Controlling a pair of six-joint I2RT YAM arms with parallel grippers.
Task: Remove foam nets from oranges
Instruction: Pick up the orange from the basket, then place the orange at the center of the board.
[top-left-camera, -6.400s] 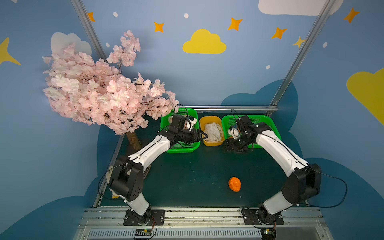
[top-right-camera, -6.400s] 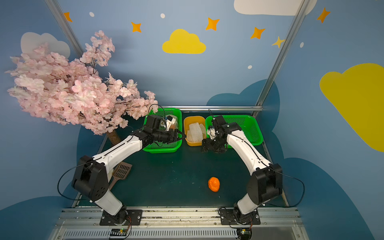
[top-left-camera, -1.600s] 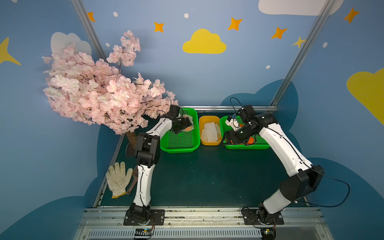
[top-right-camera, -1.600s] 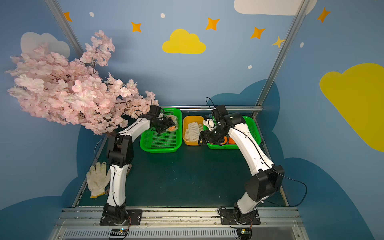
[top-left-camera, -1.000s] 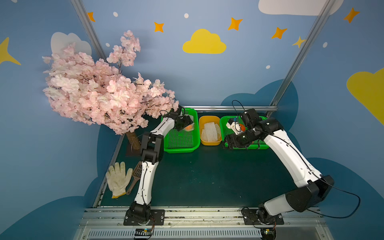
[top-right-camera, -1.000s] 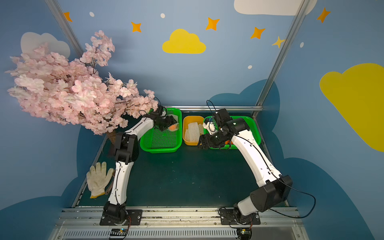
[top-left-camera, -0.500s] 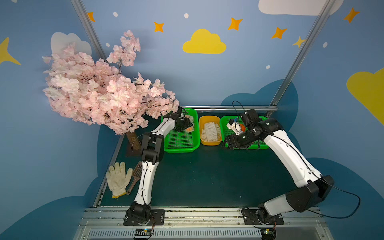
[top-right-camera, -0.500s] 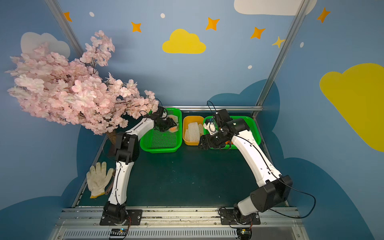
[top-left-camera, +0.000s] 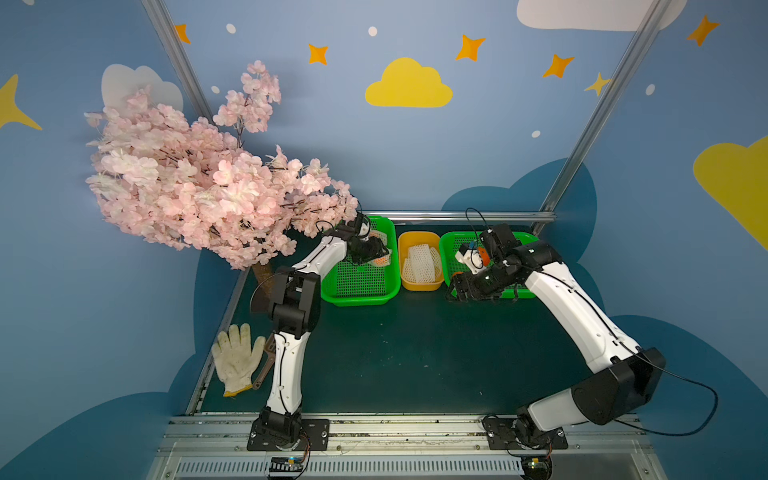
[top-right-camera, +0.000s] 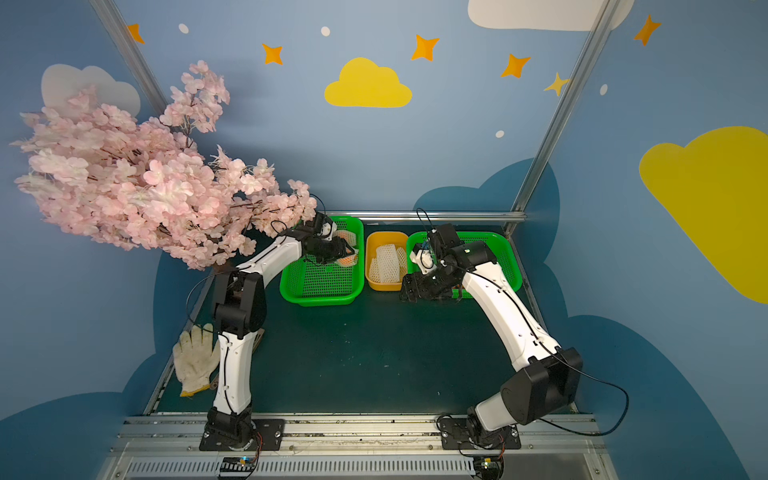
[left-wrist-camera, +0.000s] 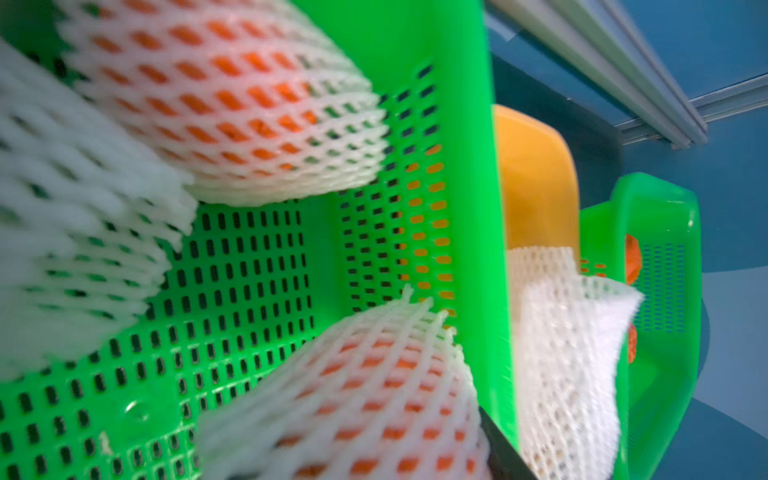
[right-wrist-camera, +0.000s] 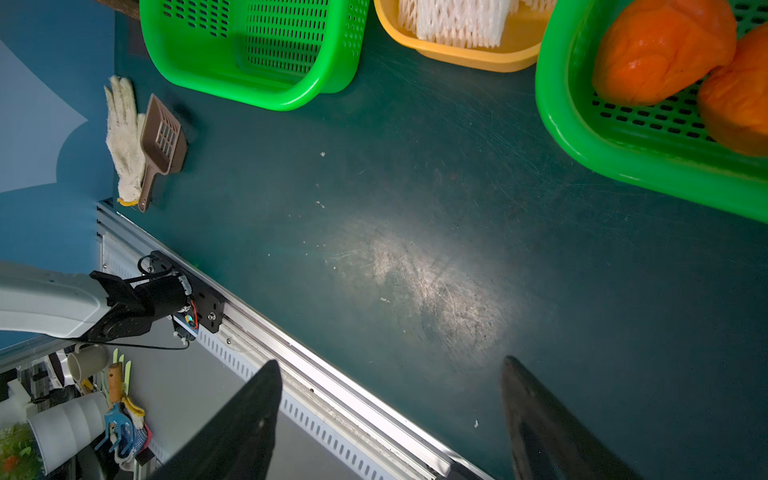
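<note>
My left gripper (top-left-camera: 376, 254) is down in the far right corner of the left green basket (top-left-camera: 359, 300), against a netted orange (left-wrist-camera: 374, 395); whether it has pinched the net I can't tell. My right gripper (right-wrist-camera: 390, 363) hangs spread, empty, over the dark bench (right-wrist-camera: 415, 249). Shed foam nets (top-left-camera: 422, 262) fill the yellow tub (top-left-camera: 419, 286); bare oranges (right-wrist-camera: 660, 45) lie in the right basket (right-wrist-camera: 623, 160). I judge at least two are left to strip. A glove (top-left-camera: 235, 357) lies by the bench's left edge, under a blossom tree (top-left-camera: 199, 187).

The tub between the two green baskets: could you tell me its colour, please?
The tub is plain yellow-orange, shown best in a top view.
</note>
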